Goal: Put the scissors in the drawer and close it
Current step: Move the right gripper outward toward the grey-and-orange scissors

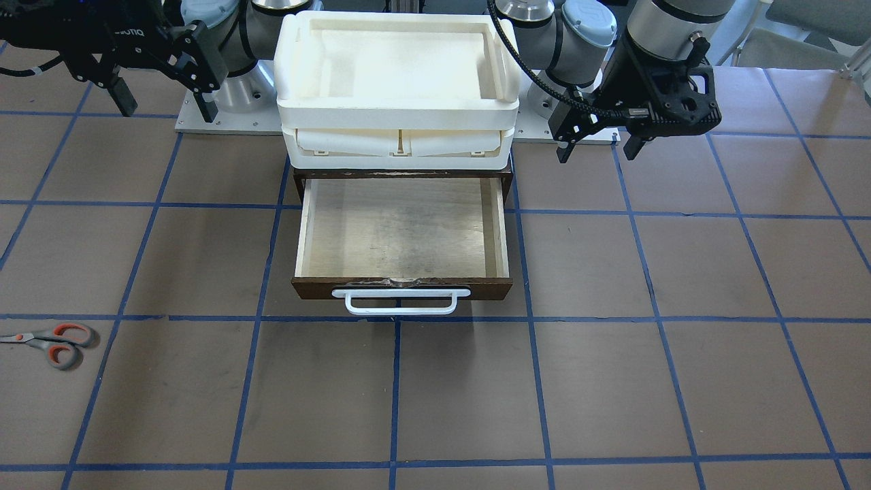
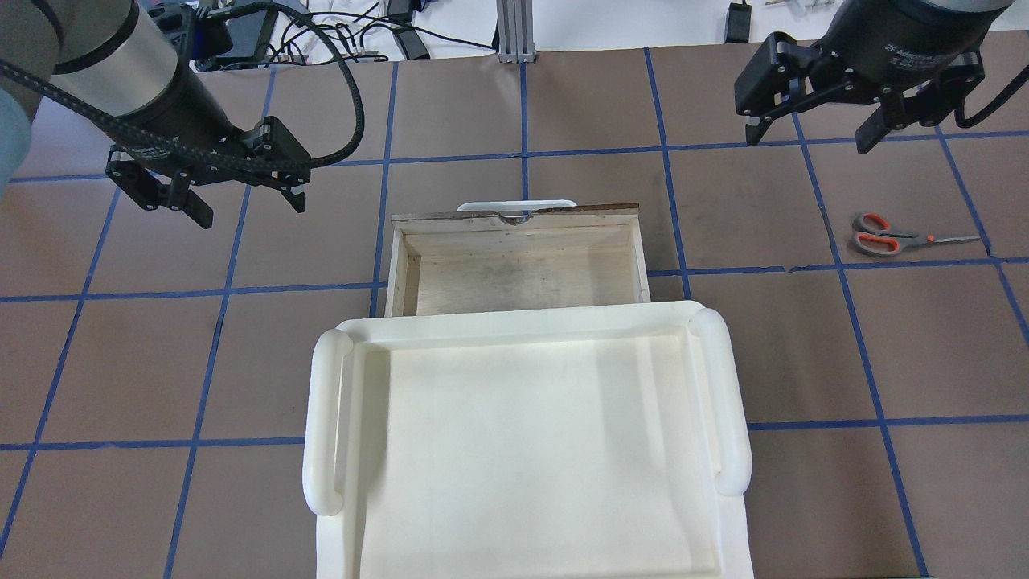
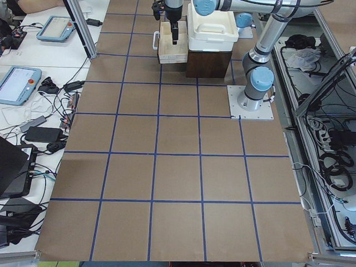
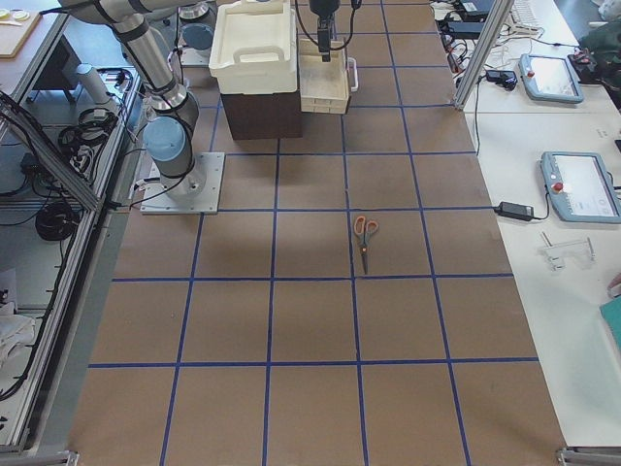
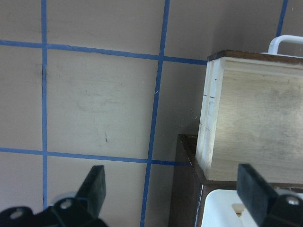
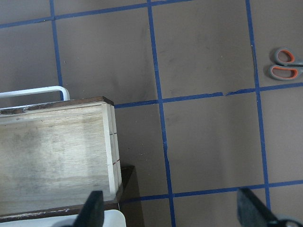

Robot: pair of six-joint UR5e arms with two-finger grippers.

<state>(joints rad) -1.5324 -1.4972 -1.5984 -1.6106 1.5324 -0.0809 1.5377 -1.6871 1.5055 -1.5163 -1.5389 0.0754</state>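
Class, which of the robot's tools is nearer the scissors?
Right. The right tool hovers on the scissors' side of the drawer; the left tool hovers on the drawer's far side.

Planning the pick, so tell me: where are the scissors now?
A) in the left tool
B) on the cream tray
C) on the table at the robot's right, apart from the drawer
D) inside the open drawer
C: the scissors lie flat on the table, well off the open drawer, whose inside is bare.
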